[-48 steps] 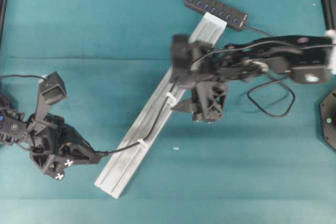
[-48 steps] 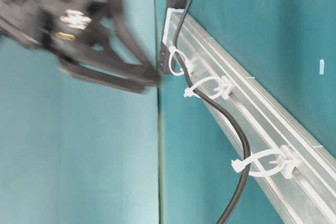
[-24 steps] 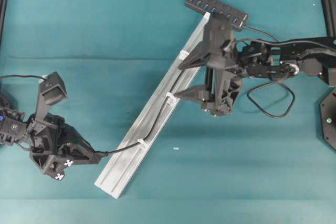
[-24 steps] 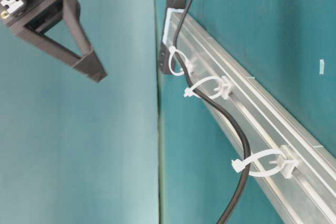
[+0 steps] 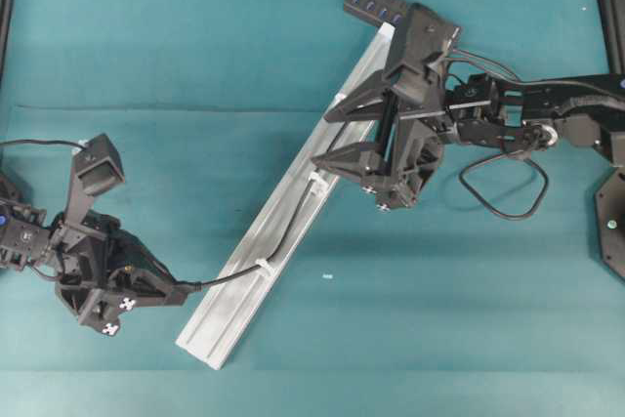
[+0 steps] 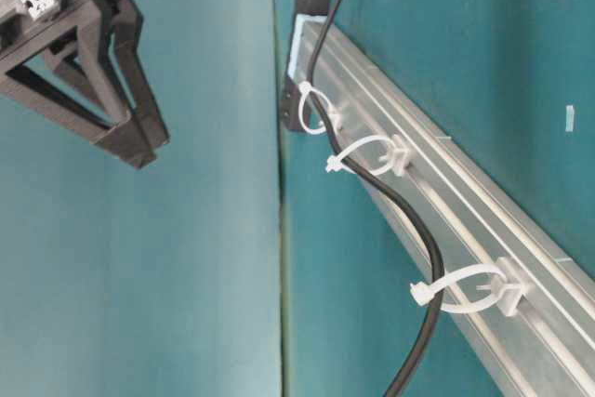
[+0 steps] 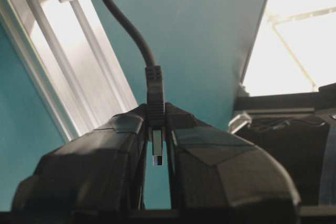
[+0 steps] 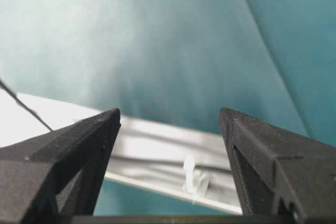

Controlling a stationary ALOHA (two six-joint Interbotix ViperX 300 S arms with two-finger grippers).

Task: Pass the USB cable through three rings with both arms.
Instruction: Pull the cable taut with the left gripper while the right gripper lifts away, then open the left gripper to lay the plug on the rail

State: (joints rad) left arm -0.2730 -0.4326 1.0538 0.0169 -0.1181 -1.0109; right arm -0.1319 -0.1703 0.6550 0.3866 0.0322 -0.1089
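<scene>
Cable work from my seat: the USB cable (image 5: 293, 233) runs along the silver rail (image 5: 244, 312) that lies diagonally on the teal surface (image 5: 195, 56). In the table-level view I see it threaded through all three rings (image 6: 364, 154), each white loop closing around it. Its free end leaves the rail near the lowest ring (image 5: 264, 267) and reaches my left tool (image 5: 179, 289), which is clenched on the plug (image 7: 156, 109); the left wrist view shows the slim metal tip poking out between the two pads. My right tool (image 5: 328, 137) hovers above the upper part of the rail with its fingers spread wide and nothing between them. The black hub (image 5: 371, 4) sits at the rail's far end, partly hidden under that arm.
</scene>
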